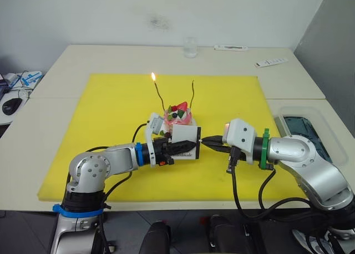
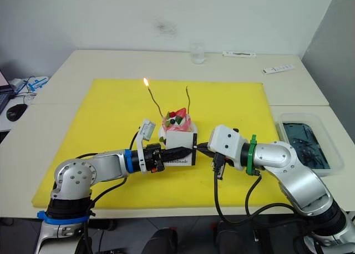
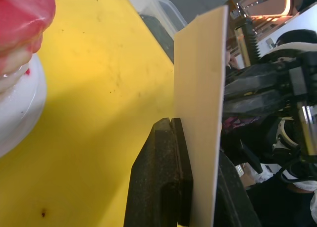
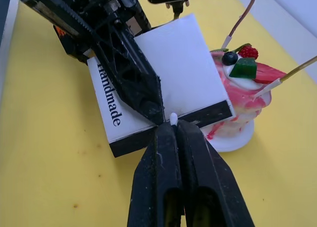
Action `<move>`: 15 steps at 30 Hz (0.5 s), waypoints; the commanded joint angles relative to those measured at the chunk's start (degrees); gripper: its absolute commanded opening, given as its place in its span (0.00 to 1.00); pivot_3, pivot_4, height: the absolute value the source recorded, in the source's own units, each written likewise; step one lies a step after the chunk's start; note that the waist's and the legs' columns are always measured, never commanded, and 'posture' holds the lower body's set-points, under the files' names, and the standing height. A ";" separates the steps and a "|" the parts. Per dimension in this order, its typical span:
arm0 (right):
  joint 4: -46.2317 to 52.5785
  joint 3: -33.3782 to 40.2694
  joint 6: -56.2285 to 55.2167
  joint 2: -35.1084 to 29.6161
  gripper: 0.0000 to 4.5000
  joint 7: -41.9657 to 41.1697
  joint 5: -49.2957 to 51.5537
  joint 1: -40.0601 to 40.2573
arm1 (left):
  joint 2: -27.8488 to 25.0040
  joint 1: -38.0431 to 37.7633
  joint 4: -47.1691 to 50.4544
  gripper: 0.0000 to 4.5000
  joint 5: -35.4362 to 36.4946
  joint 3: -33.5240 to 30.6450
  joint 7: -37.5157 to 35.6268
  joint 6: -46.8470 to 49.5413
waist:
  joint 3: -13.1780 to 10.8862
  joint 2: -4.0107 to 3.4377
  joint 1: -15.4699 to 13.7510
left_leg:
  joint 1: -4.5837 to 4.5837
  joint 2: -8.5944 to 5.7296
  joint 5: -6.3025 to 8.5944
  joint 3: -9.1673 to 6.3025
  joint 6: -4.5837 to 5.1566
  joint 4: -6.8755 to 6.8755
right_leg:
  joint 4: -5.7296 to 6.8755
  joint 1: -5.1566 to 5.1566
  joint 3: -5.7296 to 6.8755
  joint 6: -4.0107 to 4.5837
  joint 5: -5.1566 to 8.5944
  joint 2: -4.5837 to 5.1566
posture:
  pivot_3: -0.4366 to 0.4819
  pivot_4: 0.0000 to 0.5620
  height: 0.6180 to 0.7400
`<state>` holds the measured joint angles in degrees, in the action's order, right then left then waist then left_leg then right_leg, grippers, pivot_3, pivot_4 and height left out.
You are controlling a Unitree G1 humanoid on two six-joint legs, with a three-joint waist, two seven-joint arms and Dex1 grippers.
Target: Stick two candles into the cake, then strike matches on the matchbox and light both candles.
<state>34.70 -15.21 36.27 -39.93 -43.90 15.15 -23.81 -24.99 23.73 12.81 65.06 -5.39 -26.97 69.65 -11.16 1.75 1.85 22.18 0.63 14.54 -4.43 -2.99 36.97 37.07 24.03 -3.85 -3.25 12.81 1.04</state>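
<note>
Yellow mat (image 1: 111, 132) covers the near half of the table (image 1: 50, 82); work is centred on it. Cake (image 1: 178, 116) on its small white plate sits mid-mat, both candles standing in it: left candle (image 1: 157, 94) carries a flame, right candle (image 1: 192, 94) does not. So the step in hand looks like striking a match for the second candle. Just near of the cake, the left gripper (image 1: 186, 147) is clamped on the matchbox (image 1: 185, 141), holding it upright with the black strip along its right end. The right gripper (image 1: 206, 141), fingers pinched together on a match (image 4: 173, 119), has the pale match head right at that black strip (image 4: 213, 113). To do it well, judged: keep the box rigid, drag the head along the strip with firm, even pressure in one quick stroke directed away from the cake, avoid snapping the thin stick, then carry the flame up to the right candle's tip without brushing the lit one.
</note>
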 commanded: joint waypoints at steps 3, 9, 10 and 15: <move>-0.42 -0.07 -1.81 0.36 0.01 -0.17 -1.87 -1.71 | -0.07 0.63 1.06 0.00 0.41 -0.73 -0.61 -0.46 | 0.00 0.00 -0.01 | 0.00 0.00 0.00 0.00 0.00 0.00 | 0.00 0.00 0.00 0.00 0.00 0.00 | 0.48 0.27 1.00; -1.08 -0.75 -2.26 0.79 0.01 -0.86 -2.80 -2.09 | 0.11 0.79 1.09 0.00 0.58 -0.63 -0.62 -0.37 | 0.00 0.00 -0.01 | 0.00 0.00 0.00 0.00 0.00 0.00 | 0.01 0.00 0.00 0.00 0.00 0.00 | 0.48 0.27 1.00; -1.12 -0.97 -2.25 0.77 0.01 -1.06 -3.02 -2.23 | 0.11 0.83 1.11 0.00 0.59 -0.59 -0.64 -0.35 | 0.00 0.00 0.00 | 0.00 0.00 0.00 0.00 0.00 0.00 | 0.01 0.00 0.00 0.00 0.00 0.00 | 0.48 0.27 1.00; -1.42 -1.82 -2.24 0.58 0.01 -1.71 -4.00 -2.41 | 0.13 0.83 1.20 0.00 0.93 -0.60 -0.83 -0.20 | 0.00 0.00 0.00 | 0.00 0.00 0.00 -0.02 0.00 0.00 | 0.01 0.00 0.02 0.00 0.00 0.00 | 0.48 0.27 1.00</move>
<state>32.42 -17.10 35.19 -39.25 -45.17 11.76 -25.33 -25.00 23.74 12.82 65.09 -5.39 -27.05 69.67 -11.16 1.75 1.85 22.18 0.63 14.54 -4.45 -2.99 36.97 37.08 24.03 -3.84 -3.25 12.81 1.04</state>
